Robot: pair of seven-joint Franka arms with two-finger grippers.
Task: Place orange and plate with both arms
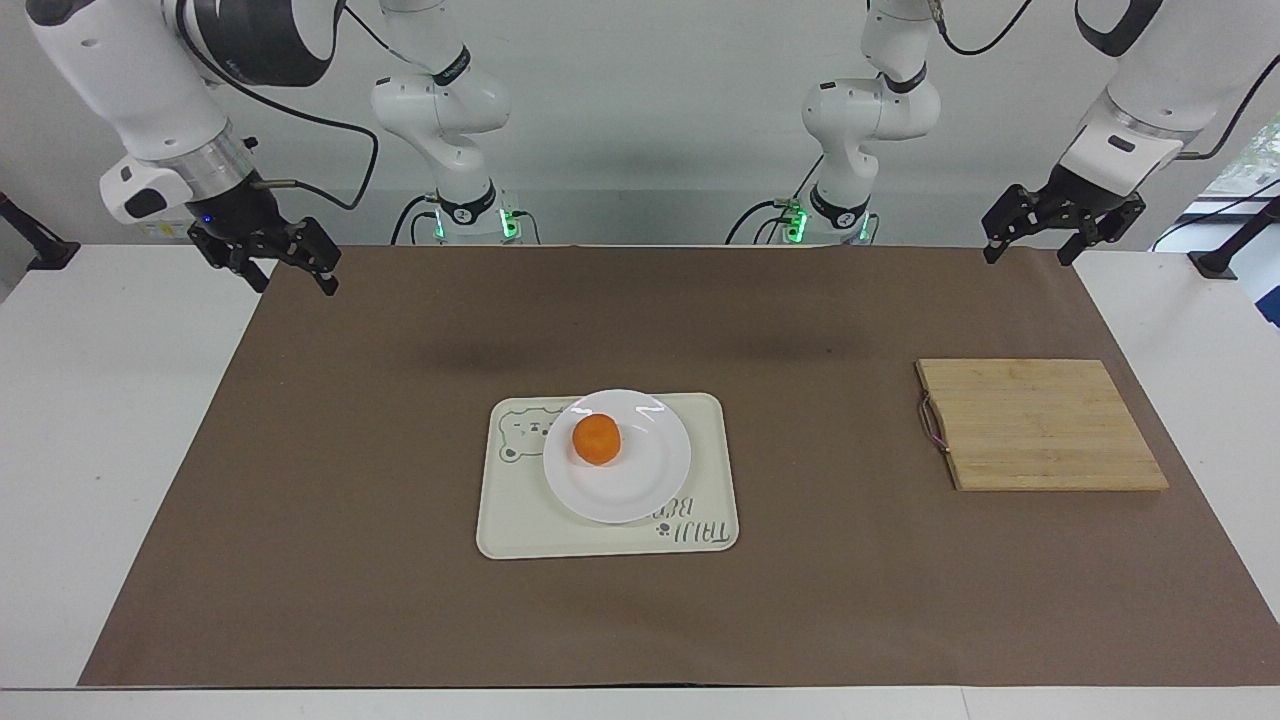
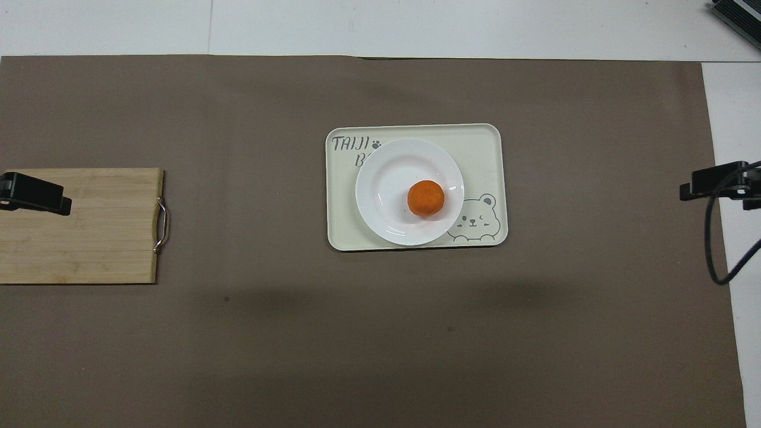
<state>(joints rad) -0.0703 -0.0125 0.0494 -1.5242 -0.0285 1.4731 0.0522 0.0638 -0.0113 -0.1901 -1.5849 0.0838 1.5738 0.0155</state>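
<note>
Right gripper [image 1: 292, 263]: held in the air over the mat's edge at the right arm's end — fingers spread, nothing between them.
Orange [image 1: 596, 440]: seated on the plate [image 1: 640, 490], off-centre.
Plate: set on the cream bear tray [image 1: 700, 460], mid-mat.
Cutting board [image 1: 1040, 424]: laid toward the left arm's end.
Left gripper [image 1: 1030, 248]: waiting — raised over the cutting board, its 2 fingers parted and empty.

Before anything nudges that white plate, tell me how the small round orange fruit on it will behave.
The small round orange fruit looks ball-shaped, so it would probably roll. The glossy white round plate seems slick and shallow, and its low rim may not stop it.
</note>
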